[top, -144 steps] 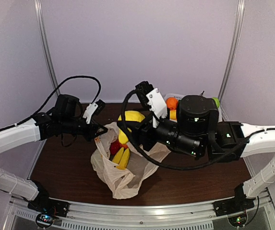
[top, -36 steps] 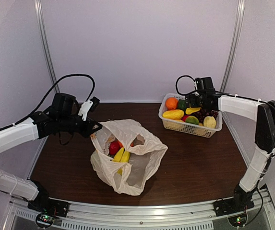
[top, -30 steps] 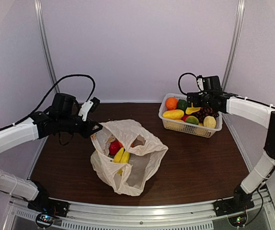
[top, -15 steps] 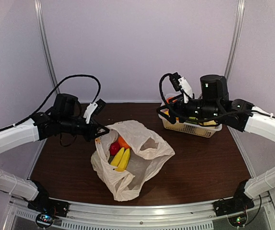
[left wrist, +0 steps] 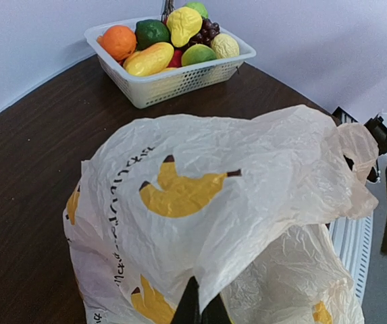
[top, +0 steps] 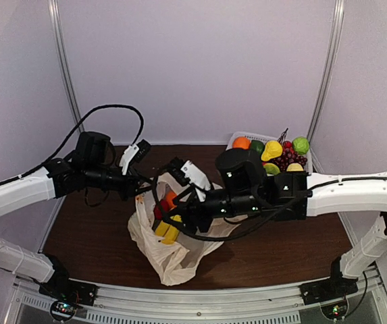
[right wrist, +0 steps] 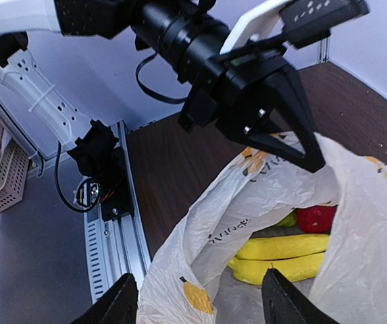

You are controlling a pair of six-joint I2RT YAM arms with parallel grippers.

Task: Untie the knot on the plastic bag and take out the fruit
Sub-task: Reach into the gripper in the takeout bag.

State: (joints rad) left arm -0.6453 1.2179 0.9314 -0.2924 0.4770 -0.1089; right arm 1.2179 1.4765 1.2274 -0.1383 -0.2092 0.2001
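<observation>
The plastic bag (top: pixel 179 256) lies at mid-table with its mouth open; no knot shows. It also fills the left wrist view (left wrist: pixel 247 175). Inside are a yellow banana bunch (top: pixel 166 229) (right wrist: pixel 281 256), a red fruit (right wrist: pixel 317 218), an orange fruit (top: pixel 171 199) and a green fruit (right wrist: pixel 288 219). My left gripper (top: pixel 141 187) (left wrist: pixel 200 307) is shut on the bag's left rim and holds it up. My right gripper (top: pixel 174 214) (right wrist: pixel 200 304) is open and empty, just above the bag's mouth, pointing at the bananas.
A white lattice basket (top: pixel 237 137) (left wrist: pixel 179 77) stands at the back right with an orange, a long yellow mango, grapes and green and yellow fruit. The right arm stretches across the table's middle. The metal front rail (right wrist: pixel 109 229) lies below the bag.
My right arm has swung from the basket leftward to the bag's mouth, gripper open. The bag has shifted a little. My left gripper still holds the rim.
</observation>
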